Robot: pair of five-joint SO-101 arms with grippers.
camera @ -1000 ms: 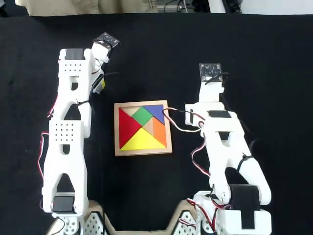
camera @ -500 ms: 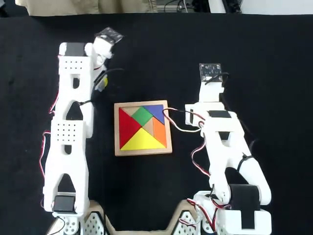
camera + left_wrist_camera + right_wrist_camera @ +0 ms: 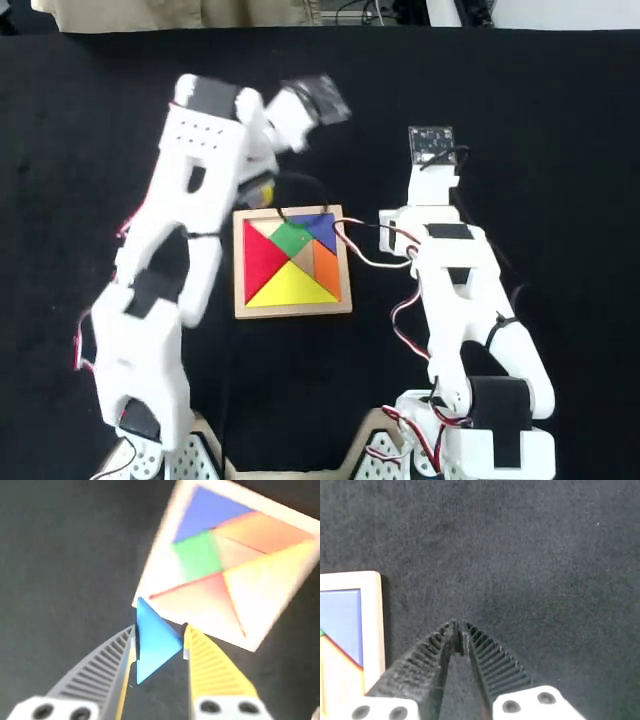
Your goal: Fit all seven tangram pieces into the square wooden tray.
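Note:
The square wooden tray (image 3: 292, 310) lies between the two arms. In it sit a red triangle (image 3: 261, 262), a yellow triangle (image 3: 292, 289), a green square (image 3: 291, 237), a blue piece (image 3: 321, 228), an orange piece (image 3: 327, 266) and a small tan triangle (image 3: 303, 260). Bare wood shows in its far left corner (image 3: 262, 224). My left gripper (image 3: 159, 628) is shut on a light blue triangle (image 3: 151, 641) and hangs just outside that corner of the tray (image 3: 154, 552). My right gripper (image 3: 457, 628) is shut on nothing, over the black cloth beside the tray's far right rim (image 3: 373, 625).
Black cloth (image 3: 520, 110) covers the whole table. The left arm (image 3: 195, 190) leans over the tray's far left side. The right arm (image 3: 450, 260) stands to the tray's right, with its cables (image 3: 362, 250) reaching toward the tray's right rim.
The left arm has swung from the far left of the table rightward to the tray's far left corner, carrying the light blue triangle. The right arm has kept still.

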